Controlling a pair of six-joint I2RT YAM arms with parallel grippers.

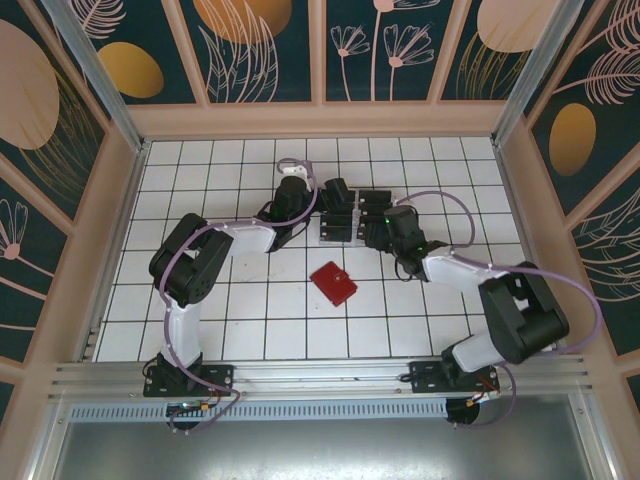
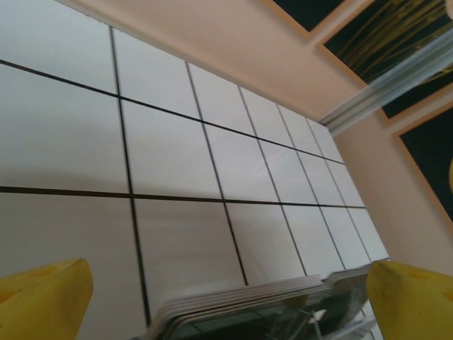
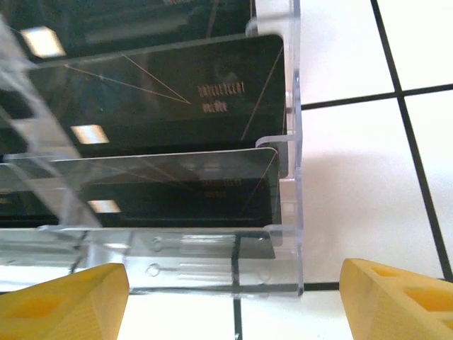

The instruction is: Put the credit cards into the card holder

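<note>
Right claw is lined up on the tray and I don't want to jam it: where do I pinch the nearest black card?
Take the nearest card by its free long edge, coming from above, a finger on each face. It leans in a slot of the clear tray: the lower edge is seated and the side wall covers its end.

White and black left arm (image 1: 185, 300), matching right arm (image 1: 470, 275), lilac cables (image 1: 590, 315) along both, 4 yellow fingers (image 3: 396, 301)
</note>
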